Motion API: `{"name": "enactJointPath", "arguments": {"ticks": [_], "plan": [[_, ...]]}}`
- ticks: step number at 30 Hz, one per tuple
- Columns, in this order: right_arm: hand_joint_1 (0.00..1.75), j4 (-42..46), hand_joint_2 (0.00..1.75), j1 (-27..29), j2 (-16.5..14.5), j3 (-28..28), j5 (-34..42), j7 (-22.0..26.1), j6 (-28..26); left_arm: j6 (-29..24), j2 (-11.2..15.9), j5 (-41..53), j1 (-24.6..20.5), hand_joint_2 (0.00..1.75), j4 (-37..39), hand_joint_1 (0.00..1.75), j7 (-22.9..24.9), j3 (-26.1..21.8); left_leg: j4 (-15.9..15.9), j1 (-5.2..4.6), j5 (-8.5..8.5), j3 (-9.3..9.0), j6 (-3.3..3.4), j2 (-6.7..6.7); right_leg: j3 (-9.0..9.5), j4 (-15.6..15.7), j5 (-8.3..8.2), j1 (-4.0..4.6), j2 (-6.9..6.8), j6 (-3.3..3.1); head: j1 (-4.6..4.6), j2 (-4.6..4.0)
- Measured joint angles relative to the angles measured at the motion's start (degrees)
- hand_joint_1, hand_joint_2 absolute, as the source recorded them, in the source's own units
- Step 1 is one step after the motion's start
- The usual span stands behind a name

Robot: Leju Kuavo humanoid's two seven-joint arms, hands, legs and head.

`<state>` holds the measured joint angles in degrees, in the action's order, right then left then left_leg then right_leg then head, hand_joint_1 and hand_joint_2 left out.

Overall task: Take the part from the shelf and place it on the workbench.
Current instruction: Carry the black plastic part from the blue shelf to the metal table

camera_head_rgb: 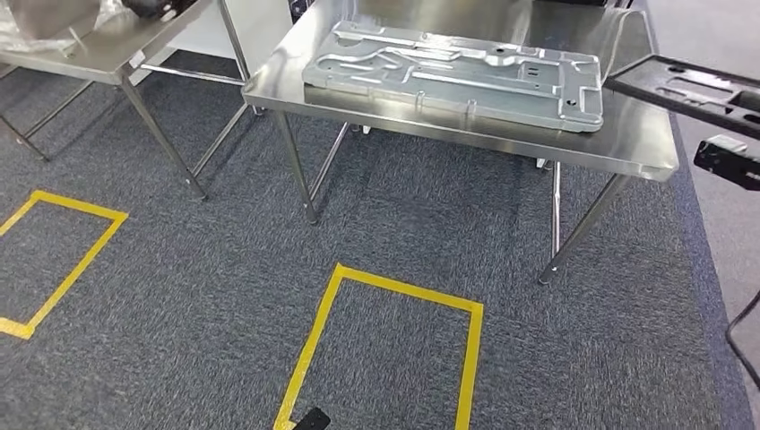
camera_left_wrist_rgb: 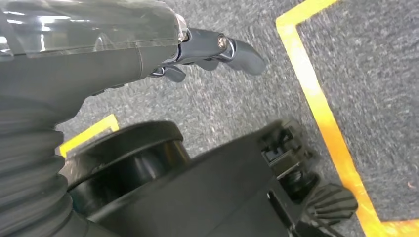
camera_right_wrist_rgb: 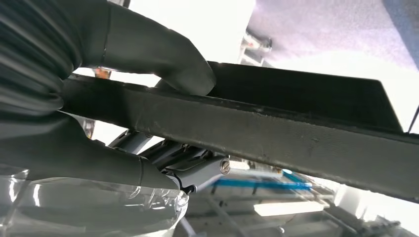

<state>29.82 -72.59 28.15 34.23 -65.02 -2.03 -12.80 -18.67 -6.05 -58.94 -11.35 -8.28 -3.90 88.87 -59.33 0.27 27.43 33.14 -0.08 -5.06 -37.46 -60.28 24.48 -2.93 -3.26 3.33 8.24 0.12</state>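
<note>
The part is a flat black panel with cut-outs, held in the air just past the right end of the steel workbench. In the right wrist view my right hand grips the black panel by its edge, thumb on one face and fingers under the other. A large silver stamped metal plate lies flat on the workbench top. My left hand hangs over the carpet and holds nothing, its fingers stretched out.
A second steel table stands at the back left with a gap between it and the workbench. Yellow tape rectangles mark the grey carpet in front of the tables. A black cable runs along the right edge.
</note>
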Motion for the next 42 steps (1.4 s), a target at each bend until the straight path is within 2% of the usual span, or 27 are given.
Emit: {"name": "enactJointPath", "arguments": {"ticks": [2,4,5,7,8,9,10,12,13,14,17,18,21,26,29,31,32,33,36,37,38,39,40,41,42], "plan": [[1.75,-0.3,1.75,0.2,-1.2,0.1,0.0,-0.2,-0.1,-0.1,0.0,-0.3,0.0,1.75,0.0,0.0,-0.3,0.0,-0.2,0.25,0.45,-0.04,-0.5,-0.08,-0.26,-0.2,-0.01,0.05,1.12,-1.12,0.03,-0.01],[1.75,-0.6,1.75,0.2,-2.5,0.3,-0.1,-0.6,-0.3,-0.2,0.0,-0.8,0.0,1.75,0.0,0.0,-0.5,0.0,-3.2,0.65,2.67,1.29,-0.87,1.81,-0.39,-0.1,-0.19,0.16,2.22,-1.92,0.05,-0.01],[1.75,-0.8,1.75,0.2,-3.3,0.4,-0.1,-0.7,-0.5,-0.3,0.0,-1.1,0.0,1.75,0.0,0.0,-0.5,0.0,-6.5,0.75,4.45,2.74,-0.93,3.07,-0.43,-0.1,-0.26,0.26,2.75,-2.23,0.07,-0.01],[1.75,-1.3,1.75,0.2,-4.4,0.5,-0.1,-0.5,-0.8,-0.3,0.0,-1.7,0.5,1.75,0.0,0.0,-0.4,-0.1,-14.2,0.68,7.48,6.53,-0.72,4.26,-0.5,-0.1,-0.33,0.67,3.87,-2.64,0.07,-0.01],[1.75,-1.7,1.75,0.2,-4.7,0.5,0.0,-0.2,-0.9,-0.3,0.0,-2.3,0.8,1.75,0.0,0.0,-0.4,-0.1,-16.4,0.57,7.75,7.79,-0.44,4.43,-0.51,-0.1,-0.35,0.96,4.39,-2.77,0.07,-0.01],[1.75,-2.0,1.75,0.2,-4.9,0.5,0.2,0.1,-0.9,-0.3,0.0,-3.0,0.9,1.75,0.0,0.0,-0.4,-0.3,-16.6,0.42,7.0,8.14,-0.02,4.5,-0.49,-0.1,-0.36,1.26,4.84,-2.85,0.07,-0.01],[1.75,-2.1,1.75,0.1,-5.0,0.5,0.4,0.4,-0.9,-0.2,0.0,-3.8,1.0,1.75,0.0,0.0,-0.5,-0.6,-14.2,0.16,5.15,7.28,0.62,4.56,-0.43,-0.1,-0.36,1.57,5.23,-2.92,0.07,-0.01],[1.75,-2.4,1.75,-0.1,-4.7,0.5,1.1,1.4,-0.8,0.3,0.2,-5.4,1.1,1.75,0.0,0.0,-1.1,-1.5,-6.5,-0.48,1.15,3.94,2.31,4.99,-0.32,0.0,-0.38,2.08,5.89,-2.96,0.07,-0.01],[1.75,-2.4,1.75,-0.1,-4.4,0.5,1.5,1.9,-0.8,0.6,0.3,-5.9,1.1,1.75,0.0,0.0,-1.4,-2.0,-3.4,-0.79,-0.12,2.56,2.96,5.17,-0.32,0.0,-0.42,2.2,6.09,-2.87,0.07,-0.01],[1.75,-2.4,1.75,-0.1,-3.9,0.5,1.9,2.5,-0.7,0.9,0.4,-6.1,1.1,1.75,0.0,0.0,-1.6,-2.5,-1.6,-0.97,-0.66,1.82,3.2,5.31,-0.35,0.0,-0.4,2.27,6.16,-2.74,0.07,-0.01],[1.75,-2.4,1.75,0.3,-2.3,0.5,2.7,3.5,-0.7,1.7,0.5,-5.9,1.1,1.75,0.0,0.0,-1.8,-2.9,-0.5,-1.07,-0.99,1.62,1.82,5.37,-0.5,0.0,-0.49,2.15,5.92,-2.44,0.05,-0.01],[1.75,-2.3,1.75,0.5,-2.0,0.5,2.8,3.6,-0.7,1.9,0.5,-5.9,1.1,1.75,0.0,0.0,-1.8,-3.0,-0.5,-1.11,-1.06,1.69,1.6,5.41,-0.53,0.1,-0.6,2.06,5.83,-2.34,0.06,-0.01],[1.75,-2.0,1.75,1.0,-1.1,0.5,3.1,3.8,-0.9,2.2,0.5,-5.7,1.0,1.75,0.0,0.0,-1.8,-3.0,-0.5,-1.2,-1.28,1.91,2.07,5.46,-0.52,0.5,-0.91,1.98,5.76,-1.91,0.06,-0.01],[1.75,-1.7,1.75,1.6,-0.4,0.5,3.3,3.8,-1.0,2.5,0.4,-5.0,1.1,1.75,0.0,0.0,-1.9,-3.0,-0.5,-1.28,-1.44,2.14,2.46,5.47,-0.47,0.9,-1.31,1.88,5.73,-1.46,0.05,-0.01],[1.75,-1.5,1.75,1.9,-0.1,0.5,3.4,3.4,-1.1,3.0,0.4,-4.2,1.0,1.75,0.0,0.0,-1.5,-2.9,-0.3,-1.7,-1.58,2.19,3.46,5.4,-0.33,1.4,-2.02,1.55,5.85,-0.71,0.06,-0.01],[1.75,-1.2,1.75,2.3,0.3,0.5,3.6,3.2,-1.2,2.8,0.4,-3.5,1.0,1.75,0.0,0.0,-0.6,-2.7,0.9,-1.61,-1.77,1.63,4.22,5.35,-0.36,1.1,-2.69,1.54,5.69,-0.29,0.05,-0.01],[1.75,-1.0,1.75,2.4,0.5,0.5,3.7,3.2,-1.3,2.6,0.4,-3.3,1.1,1.75,0.0,0.0,-0.3,-2.6,1.5,-1.48,-1.81,1.16,4.51,5.32,-0.69,0.2,-2.53,1.59,5.32,-0.19,0.05,-0.01],[1.75,-0.9,1.75,2.5,0.8,0.5,3.8,3.2,-1.4,2.5,0.3,-3.1,1.1,1.75,0.0,0.0,0.0,-2.5,1.9,-1.35,-1.72,0.68,4.7,5.28,-1.51,-1.2,-1.57,1.55,4.9,-0.16,0.04,-0.01],[1.75,-0.8,1.75,3.1,1.4,0.5,4.0,3.3,-1.7,2.5,0.3,-2.9,1.2,1.75,0.0,0.0,0.3,-2.5,2.2,-1.24,-1.27,-0.19,4.71,4.98,-6.5,-10.4,2.99,1.47,4.09,0.01,0.04,-0.01],[1.75,-0.8,1.75,3.4,1.6,0.5,4.0,3.3,-1.7,2.5,0.3,-2.9,1.3,1.75,0.0,0.0,0.3,-2.5,2.1,-1.19,-0.97,-0.52,4.55,4.81,-7.81,-12.6,3.6,1.33,3.98,0.13,0.04,-0.01],[1.75,-0.8,1.75,3.7,1.7,0.5,4.0,3.3,-1.7,2.5,0.3,-2.9,1.4,1.75,0.0,0.0,0.3,-2.5,2.1,-1.09,-0.61,-0.95,4.34,4.62,-8.17,-12.9,3.14,1.13,3.83,0.29,0.04,-0.01],[1.75,-0.8,1.75,4.0,1.8,0.5,4.0,3.3,-1.7,2.5,0.2,-2.9,1.5,1.75,0.0,0.0,0.3,-2.5,1.9,-0.96,-0.16,-1.47,4.03,4.44,-7.43,-11.1,1.63,0.89,3.61,0.57,0.04,-0.01],[1.75,-0.8,1.75,4.1,2.0,0.5,4.0,3.3,-1.8,2.5,0.2,-3.0,1.6,1.75,0.0,0.0,0.3,-2.4,1.7,-0.78,0.41,-2.05,3.65,4.25,-5.73,-7.4,-0.57,0.62,3.31,0.92,0.04,-0.01],[1.75,-0.7,1.75,4.2,2.1,0.5,4.1,3.4,-1.8,2.5,0.2,-3.0,1.6,1.75,0.0,0.0,0.3,-2.5,1.5,-0.66,1.03,-2.59,3.18,4.07,-3.96,-3.9,-2.0,0.54,2.98,1.21,0.03,-0.01],[1.75,-0.7,1.75,4.3,2.3,0.5,4.1,3.4,-1.8,2.5,0.3,-3.1,1.6,1.75,0.0,0.0,0.3,-2.5,1.4,-0.6,1.63,-2.98,2.66,3.88,-2.56,-0.9,-2.5,0.61,2.72,0.99,0.03,-0.01]]}}
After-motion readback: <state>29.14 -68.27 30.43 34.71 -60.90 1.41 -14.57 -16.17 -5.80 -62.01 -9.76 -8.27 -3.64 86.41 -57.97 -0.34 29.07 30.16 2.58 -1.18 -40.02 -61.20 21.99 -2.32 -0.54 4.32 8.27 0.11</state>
